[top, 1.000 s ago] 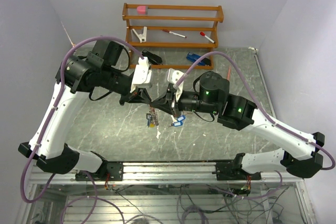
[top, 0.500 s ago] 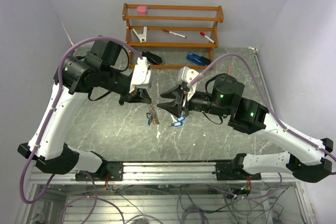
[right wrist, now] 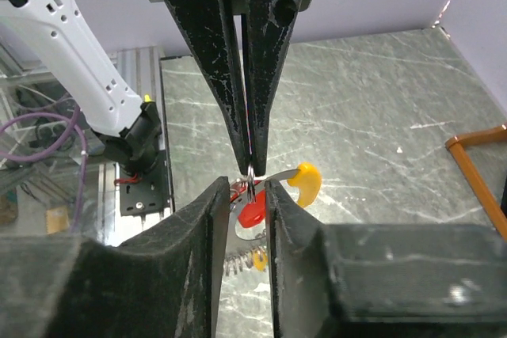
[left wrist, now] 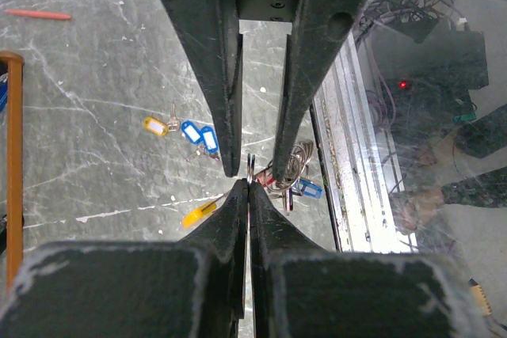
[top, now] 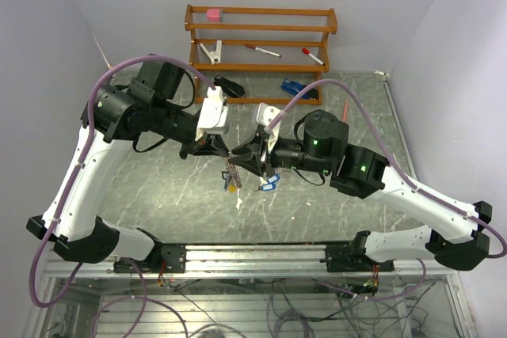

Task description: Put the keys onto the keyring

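Brings right tool (top: 247,159) back from right of frame, part-spread, astride keyring (right wrist: 250,172) pinched edge-on in left tool (top: 225,154) at centre.

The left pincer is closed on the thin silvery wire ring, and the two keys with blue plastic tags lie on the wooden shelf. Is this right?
No: the two keys with blue plastic tags lie on the grey marbled tabletop, as the left wrist view shows. The left pincer is closed on the thin silvery wire ring.
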